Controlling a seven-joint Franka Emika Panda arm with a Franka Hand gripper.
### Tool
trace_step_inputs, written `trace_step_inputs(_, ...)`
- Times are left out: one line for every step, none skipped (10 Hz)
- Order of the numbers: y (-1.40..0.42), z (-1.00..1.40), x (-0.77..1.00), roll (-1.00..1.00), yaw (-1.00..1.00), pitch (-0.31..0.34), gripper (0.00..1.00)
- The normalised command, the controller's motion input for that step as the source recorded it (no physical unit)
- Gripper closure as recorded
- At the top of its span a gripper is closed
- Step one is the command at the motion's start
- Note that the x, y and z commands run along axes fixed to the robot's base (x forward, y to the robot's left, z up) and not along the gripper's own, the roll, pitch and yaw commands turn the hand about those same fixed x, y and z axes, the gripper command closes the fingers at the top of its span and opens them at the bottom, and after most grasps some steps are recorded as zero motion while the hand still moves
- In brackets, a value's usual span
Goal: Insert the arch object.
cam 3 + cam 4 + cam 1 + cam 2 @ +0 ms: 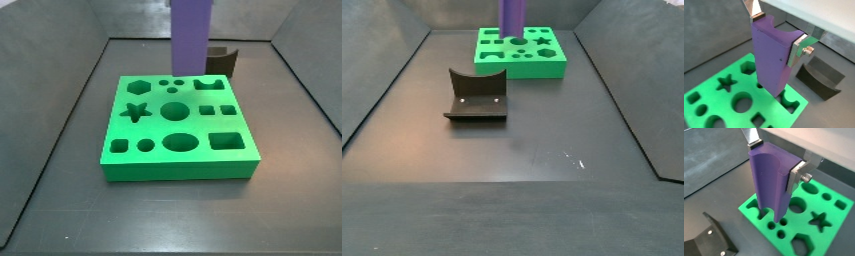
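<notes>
Wrist views, arch object: the purple arch object hung upright between the fingers, its concave groove running from the upper end to the lower end.
Arch object, lower end: it hung in the air above the top face of the green board close to the board edge that faced the fixture. It had not entered a hole.
Gripper: the gripper stood above the board, clamped on the arch object. One silver finger pressed each of two opposite faces (both wrist views showed this).
Green board: it lay flat on the dark floor, with star, round, square and hexagon holes open across its top.
Side view, arch object: the purple bar hung above the board and ran out of the picture at the top.
Fixture: the fixture stood on the floor near the board, apart from it.
</notes>
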Motion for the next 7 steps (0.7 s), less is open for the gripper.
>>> trace_step_inputs(0.37, -0.39, 0.31, 0.00, 0.00, 0.000, 1.00)
trace_step_inputs(0.23, -0.32, 0.41, -0.04, -0.01, 0.000, 1.00)
trace_step_inputs(0.19, -0.30, 0.43, -0.07, -0.01, 0.000, 1.00)
trace_step_inputs(0.18, -0.33, 0.48, -0.07, 0.00, 0.000, 1.00)
trace_step_inputs(0.12, -0.35, 0.43, -0.11, 0.00, 0.000, 1.00)
trace_step_inputs(0.00, -0.35, 0.38, -0.15, 0.00, 0.000, 1.00)
trace_step_inputs(0.00, -0.29, 0.34, -0.21, 0.00, -0.003, 1.00)
